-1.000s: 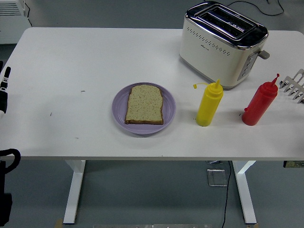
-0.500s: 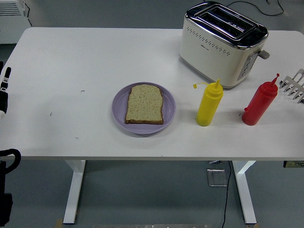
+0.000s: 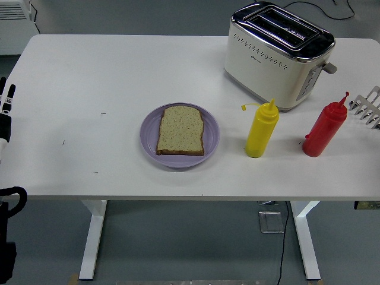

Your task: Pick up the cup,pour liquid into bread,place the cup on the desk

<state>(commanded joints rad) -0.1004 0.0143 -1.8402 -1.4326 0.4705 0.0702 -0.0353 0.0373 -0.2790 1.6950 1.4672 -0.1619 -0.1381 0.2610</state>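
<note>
A slice of brown bread (image 3: 180,130) lies flat on a purple plate (image 3: 151,141) in the middle of the table. A yellow squeeze bottle (image 3: 261,130) stands upright to the right of the plate, its cap hanging off to the left. A red squeeze bottle (image 3: 324,127) stands further right. No cup shows. My left hand (image 3: 5,110) is at the left edge, far from the plate, fingers straight and holding nothing. My right hand (image 3: 367,107) is out of view; a silver metal object lies at the right edge, just right of the red bottle and apart from it.
A cream and chrome toaster (image 3: 277,55) stands at the back right, behind the two bottles. The white table (image 3: 89,77) has its near edge just below the plate.
My left hand has stayed in place at the left edge. My right hand has moved slightly upward, out of view. Nothing on the table has moved.
</note>
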